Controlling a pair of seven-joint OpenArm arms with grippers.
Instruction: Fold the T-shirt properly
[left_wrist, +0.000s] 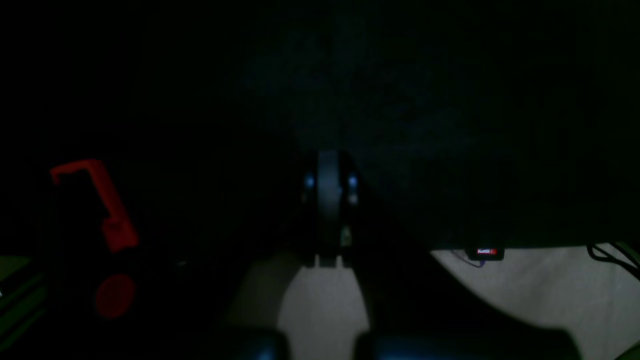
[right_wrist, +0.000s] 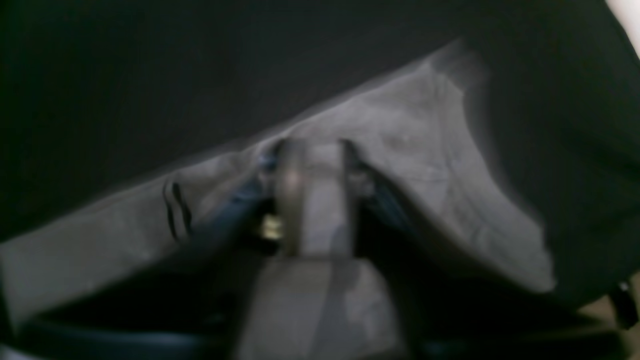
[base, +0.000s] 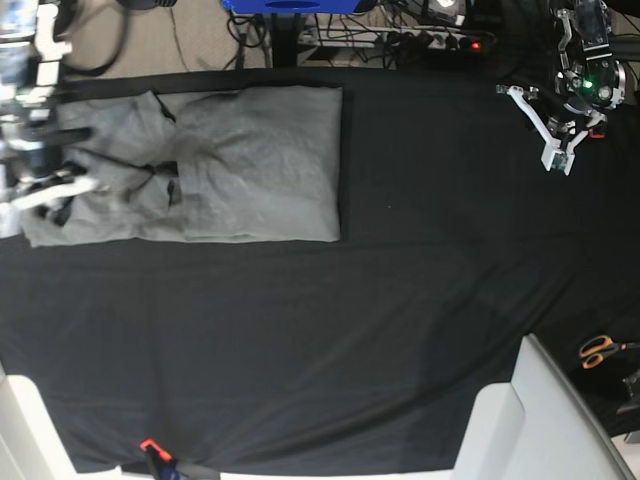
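The right gripper (base: 62, 185) is over the collar end of the T-shirt (base: 250, 165), held up above the black cloth sheet (base: 330, 340), and the wrist view is showing grey fabric bunched up on both sides of its fingers (right_wrist: 310, 200). That picture is blurred, so I cannot tell how far the jaws are open. Judging by the pose, it is opening and moving away from the shirt.

The shirt itself is lying flat in a rough rectangle, stretching away from the right gripper toward the middle of the sheet, sleeves seemingly tucked in already, so the fold looks partly done.

The left gripper (base: 560, 150) is hanging well apart from the shirt, above a bare part of the sheet, with nothing between its fingers. Its own camera is nearly black, but the jaws there look drawn close together. It appears to be parked clear so the other arm has room.

Orange scissors (base: 600, 350) are lying off the sheet, near neither gripper.
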